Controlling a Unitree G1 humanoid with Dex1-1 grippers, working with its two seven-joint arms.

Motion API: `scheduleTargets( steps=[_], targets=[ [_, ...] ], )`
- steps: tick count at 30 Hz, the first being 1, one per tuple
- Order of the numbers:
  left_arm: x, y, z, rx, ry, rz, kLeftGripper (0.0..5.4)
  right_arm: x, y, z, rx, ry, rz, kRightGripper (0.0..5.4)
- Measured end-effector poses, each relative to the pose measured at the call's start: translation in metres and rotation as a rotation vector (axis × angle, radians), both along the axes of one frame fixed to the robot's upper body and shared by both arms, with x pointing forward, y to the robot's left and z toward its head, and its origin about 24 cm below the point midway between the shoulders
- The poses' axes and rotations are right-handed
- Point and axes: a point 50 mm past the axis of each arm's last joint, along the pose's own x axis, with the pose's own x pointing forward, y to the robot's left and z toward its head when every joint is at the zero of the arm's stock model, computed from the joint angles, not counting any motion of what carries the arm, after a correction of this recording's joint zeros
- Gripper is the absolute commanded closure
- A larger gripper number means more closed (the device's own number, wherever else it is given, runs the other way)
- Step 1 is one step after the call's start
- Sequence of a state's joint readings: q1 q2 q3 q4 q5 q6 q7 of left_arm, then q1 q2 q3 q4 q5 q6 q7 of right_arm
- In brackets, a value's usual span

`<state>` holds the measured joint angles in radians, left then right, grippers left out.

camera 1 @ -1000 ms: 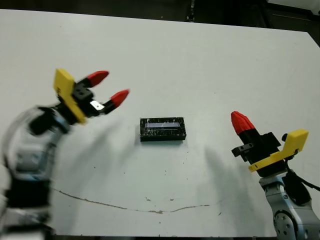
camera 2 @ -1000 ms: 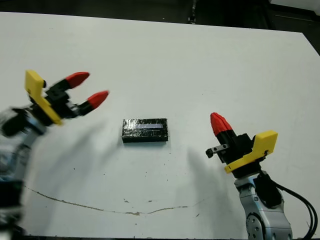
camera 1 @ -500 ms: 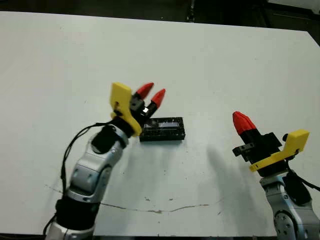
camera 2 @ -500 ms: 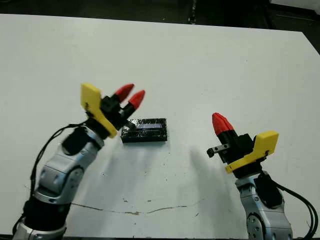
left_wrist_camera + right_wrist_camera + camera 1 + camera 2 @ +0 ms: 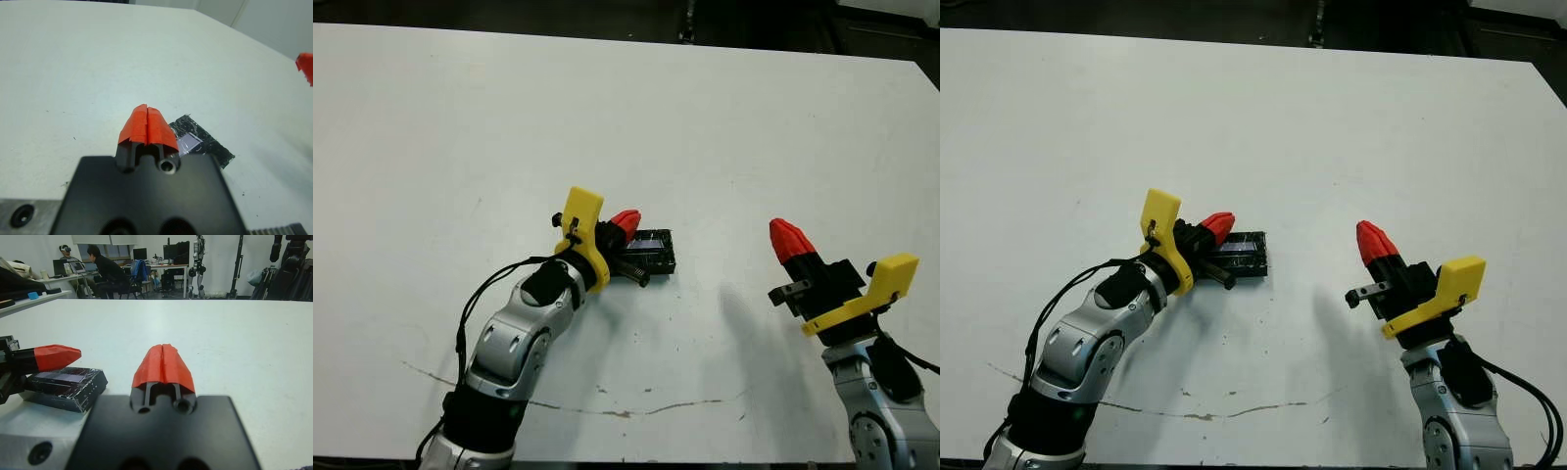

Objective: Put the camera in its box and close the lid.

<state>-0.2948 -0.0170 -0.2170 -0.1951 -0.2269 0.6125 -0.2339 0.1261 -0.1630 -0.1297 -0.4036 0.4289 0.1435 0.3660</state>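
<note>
The lid (image 5: pixel 653 251) is a glossy black slab with a silvery stripe, lying flat near the middle of the white table (image 5: pixel 705 117). My left gripper (image 5: pixel 625 221) is shut, and its red tips hover over the lid's left end, hiding that end. I cannot tell whether they touch it. In the left wrist view the closed fingertips (image 5: pixel 146 125) point just beside the lid (image 5: pixel 203 143). My right gripper (image 5: pixel 790 240) is shut and empty, standing well to the right of the lid. The right wrist view shows the lid (image 5: pixel 68 383) as a thick block. The camera and the box are hidden.
A thin brown scratch (image 5: pixel 558 401) runs along the table near its front edge. Beyond the far side of the table, the right wrist view shows people (image 5: pixel 105 269) seated at desks, with stands and other equipment behind them.
My left arm swung in from the far left to the lid's left end, and its fingers went from open to shut. The right arm and the lid stayed put.
</note>
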Motion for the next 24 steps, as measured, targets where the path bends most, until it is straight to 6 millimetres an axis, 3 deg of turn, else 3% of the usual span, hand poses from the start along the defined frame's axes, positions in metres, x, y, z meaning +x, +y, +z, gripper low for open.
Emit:
scheduleTargets(
  steps=[24],
  targets=[
    [-0.0005, 0.0079, -0.0038, 0.073, 0.014, -0.083, 5.38, -0.0002, 0.0009, 0.0023, 0.000, -0.009, -0.001, 5.40]
  ],
)
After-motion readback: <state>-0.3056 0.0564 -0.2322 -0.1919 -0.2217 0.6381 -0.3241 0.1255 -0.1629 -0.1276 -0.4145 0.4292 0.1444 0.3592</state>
